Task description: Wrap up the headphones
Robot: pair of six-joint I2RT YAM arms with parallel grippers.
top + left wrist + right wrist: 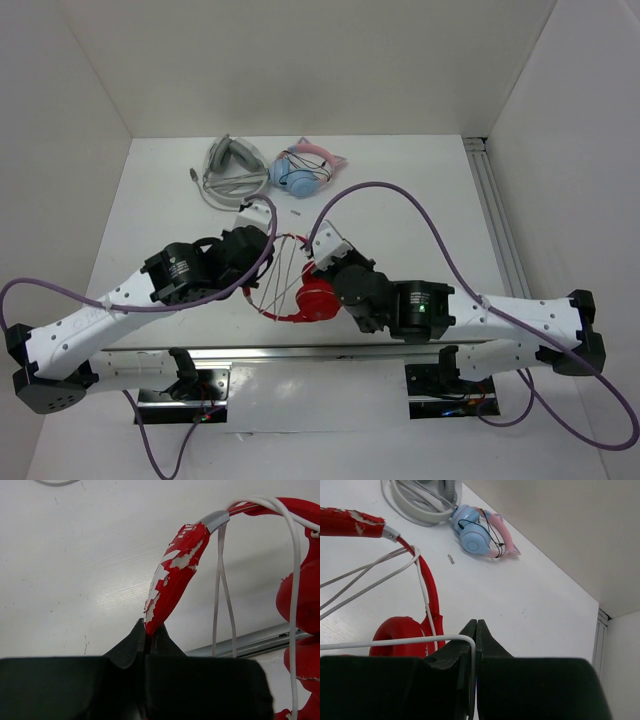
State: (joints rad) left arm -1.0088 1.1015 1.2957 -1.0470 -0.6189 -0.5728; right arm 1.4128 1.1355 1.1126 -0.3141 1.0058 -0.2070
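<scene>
The red headphones [318, 300] lie between my two arms, headband [172, 580] raised off the table and its red covering peeling. My left gripper [148, 630] is shut on the middle of that headband; from above it [263, 268] sits at the band's left side. The thin white cable [395, 641] runs in several strands across the band [427, 587] and past the red earcup [400, 632]. The right gripper [476, 625] is shut on the cable, which bends down between its jaws. From above, that gripper [312, 256] is just right of the strands.
Grey-white headphones [228, 168] and light-blue and pink cat-ear headphones [305, 168] lie at the back of the white table [420, 200]. A small loose piece [451, 559] lies near them. A metal rail [495, 200] runs along the right edge, another [240, 642] along the near edge.
</scene>
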